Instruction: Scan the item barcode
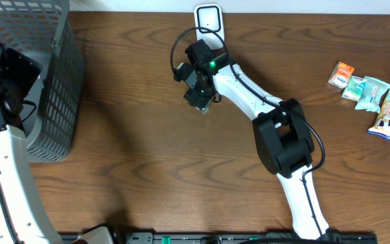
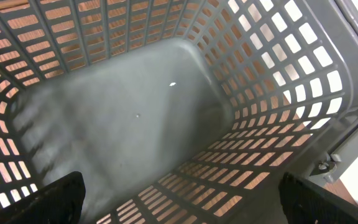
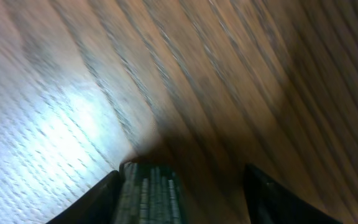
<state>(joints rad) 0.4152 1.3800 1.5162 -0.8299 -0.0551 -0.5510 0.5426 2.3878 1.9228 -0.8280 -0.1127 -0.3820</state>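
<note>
The right gripper (image 1: 199, 97) hangs low over the brown wooden tabletop (image 1: 147, 142), near the middle of its far edge. In the right wrist view a small grey-green ridged item (image 3: 150, 190) sits between the jaws. It lies against one finger, with a clear gap to the other, so the jaws stand apart and are not clamped on it. What the item is cannot be told through the blur, and no barcode shows. Its ridges run along the fingers, which suggests its long axis points the way the gripper points.

A white rounded-rectangle device (image 1: 208, 19), probably the scanner, stands at the far edge just beyond the right gripper. The coming move likely turns on that: the item has to be gripped, lifted and turned toward the device, a short way further toward the far edge.

The left gripper (image 2: 182, 202) is spread wide and holds nothing. It looks down into a grey plastic lattice basket (image 1: 59, 81) at the far left corner, well apart from the device, so the right arm is much the nearer. Bright snack packets (image 1: 374, 102) lie at the right edge
</note>
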